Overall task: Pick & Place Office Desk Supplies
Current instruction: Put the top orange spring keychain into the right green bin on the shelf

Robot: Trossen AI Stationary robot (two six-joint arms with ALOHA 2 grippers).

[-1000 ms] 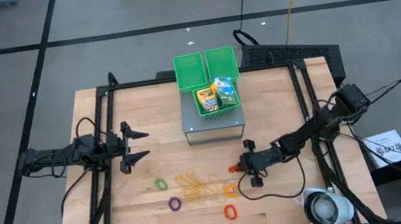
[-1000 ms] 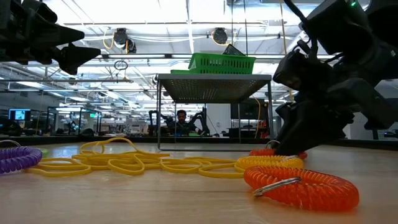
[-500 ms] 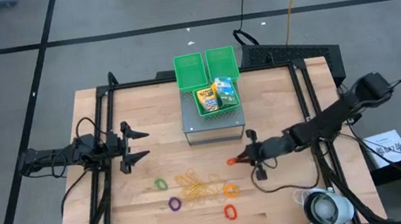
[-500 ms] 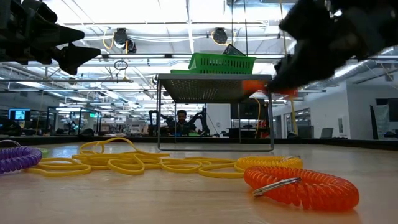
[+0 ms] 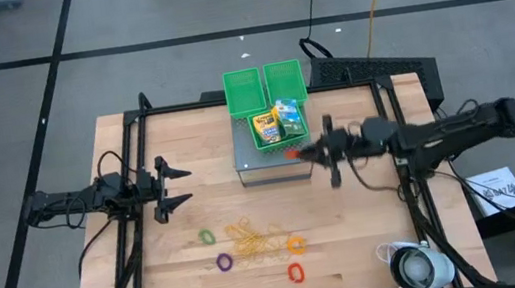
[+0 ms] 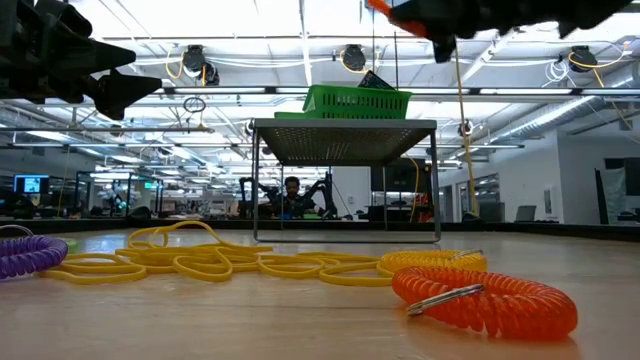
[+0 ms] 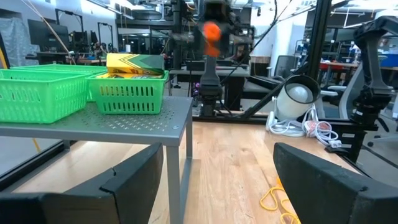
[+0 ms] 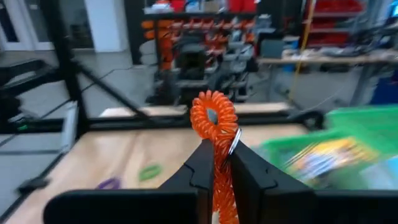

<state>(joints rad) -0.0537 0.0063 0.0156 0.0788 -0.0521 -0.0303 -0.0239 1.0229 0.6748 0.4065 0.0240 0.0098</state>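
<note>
the right gripper [image 5: 305,152] is clamped tight on a red coil ring [image 8: 215,118], which stands up between its two dark fingers [image 8: 198,163] in the right wrist view. seen from above, it is raised over the right edge of the grey perforated stand [image 5: 275,165], just beside the front green mesh bin [image 5: 279,128]. that bin holds the yellow-green crayon box [image 5: 264,126] and the green-white packet [image 5: 289,114]; a second green bin [image 5: 243,89] and a third [image 5: 283,79] sit behind it. in the low view the ring shows as an orange-red spot [image 6: 382,8] at the top edge, above the bin.

down on the wooden table [image 5: 177,145] lie the tangle of yellow rubber bands [image 5: 251,238], a green ring [image 5: 207,237], a purple ring [image 5: 224,262], an orange ring [image 5: 296,245] and another red ring [image 5: 296,273], all near each other towards the front.

the left gripper [image 5: 179,186] waits well apart at the table's left side, fingers spread wide and empty.
</note>
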